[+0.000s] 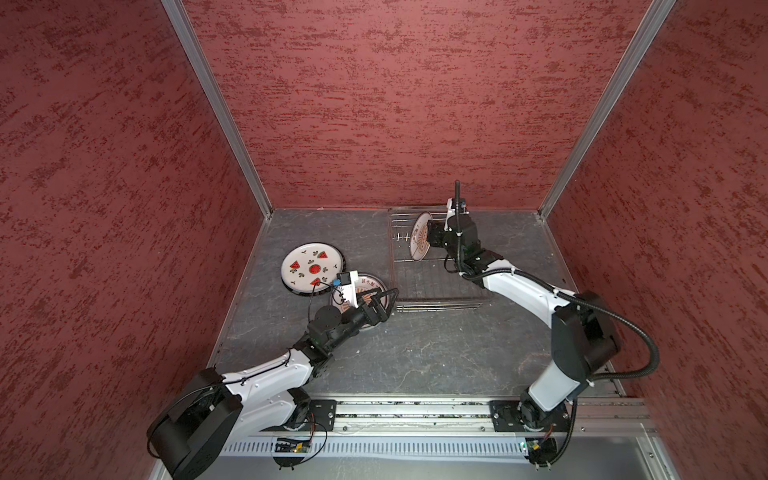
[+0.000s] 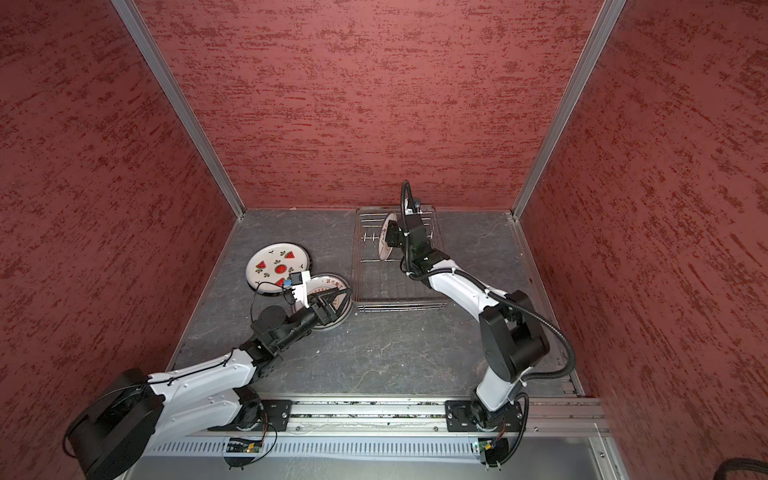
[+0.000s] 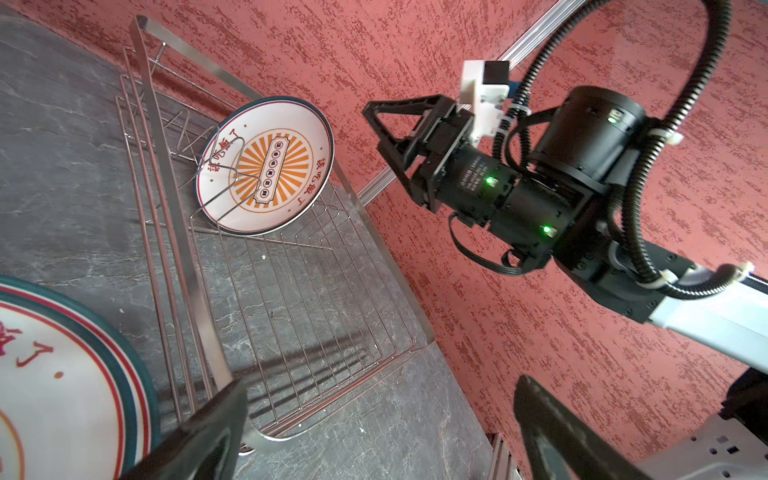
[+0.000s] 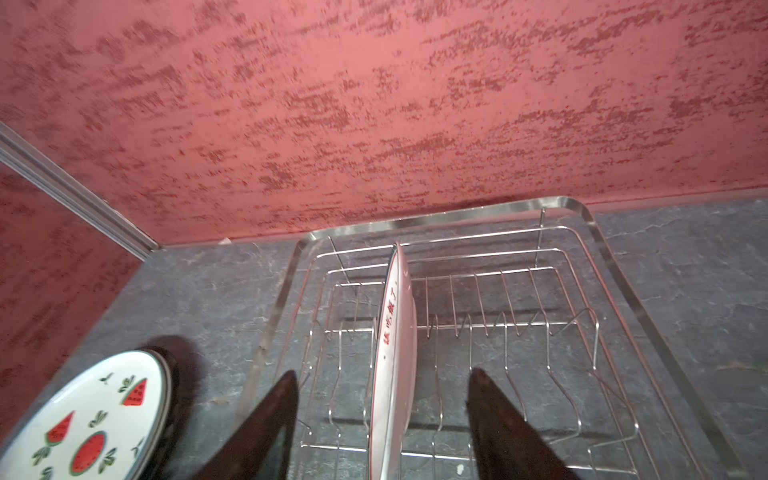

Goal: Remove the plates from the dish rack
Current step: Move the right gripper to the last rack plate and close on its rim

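In both top views the silver wire dish rack (image 1: 436, 286) (image 2: 395, 291) sits at the back of the table. One plate (image 1: 419, 239) (image 2: 384, 245) with an orange sunburst (image 3: 266, 166) stands upright among its prongs. My right gripper (image 4: 383, 372) is open, its fingers on either side of this plate's rim (image 4: 395, 332) with a gap on each side. A watermelon plate (image 1: 309, 266) (image 4: 83, 415) and a red-character plate (image 1: 368, 281) (image 3: 62, 374) lie flat on the table left of the rack. My left gripper (image 1: 392, 303) (image 3: 378, 386) hovers open over the red-character plate, holding nothing.
Red textured walls (image 1: 374, 104) close the cell at the back and on both sides. The rack's far edge (image 4: 457, 212) lies close to the back wall. Grey stone-look table (image 1: 415, 353) stretches in front of the rack. The right arm (image 3: 561, 174) reaches over the rack.
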`<state>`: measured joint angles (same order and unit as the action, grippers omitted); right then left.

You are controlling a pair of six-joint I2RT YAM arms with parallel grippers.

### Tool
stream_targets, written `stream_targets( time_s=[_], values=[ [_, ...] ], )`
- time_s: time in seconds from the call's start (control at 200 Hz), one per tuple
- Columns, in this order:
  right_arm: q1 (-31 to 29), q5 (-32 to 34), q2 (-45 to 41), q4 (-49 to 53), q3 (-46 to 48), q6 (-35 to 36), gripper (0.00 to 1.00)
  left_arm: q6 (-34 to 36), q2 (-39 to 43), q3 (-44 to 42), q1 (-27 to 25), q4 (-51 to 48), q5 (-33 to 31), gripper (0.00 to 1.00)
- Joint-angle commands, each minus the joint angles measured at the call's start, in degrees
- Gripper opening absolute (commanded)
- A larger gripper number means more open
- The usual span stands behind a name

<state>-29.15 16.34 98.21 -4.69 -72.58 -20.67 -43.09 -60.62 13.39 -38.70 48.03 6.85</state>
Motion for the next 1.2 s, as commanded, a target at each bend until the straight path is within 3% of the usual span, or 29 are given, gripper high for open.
stream_targets(
  time_s=[0.0,0.18,0.496,0.842,1.192],
  values=[
    [-0.4,5.2,3.0,6.5,-4.9,0.4,0.55,2.5,2.0,-0.5,-0.4,0.8,1.0,1.0],
    [-1.6,7.8,8.0,8.8,-10.1,1.5,0.52,2.7,4.2,-1.5,-0.7,-1.4,-2.8,0.99],
    [-3.0,15.1,14.1,13.0,-16.6,2.4,0.34,2.0,10.9,-4.5,-0.7,-4.0,-7.9,0.99],
    [-4.3,23.0,18.7,17.2,-21.9,3.5,0.18,2.3,15.6,-6.0,-0.9,-6.1,-8.8,0.99],
    [-4.3,24.0,20.2,18.4,-23.8,4.2,0.11,2.1,15.3,-6.2,-0.9,-5.2,-8.7,0.99]
  ],
)
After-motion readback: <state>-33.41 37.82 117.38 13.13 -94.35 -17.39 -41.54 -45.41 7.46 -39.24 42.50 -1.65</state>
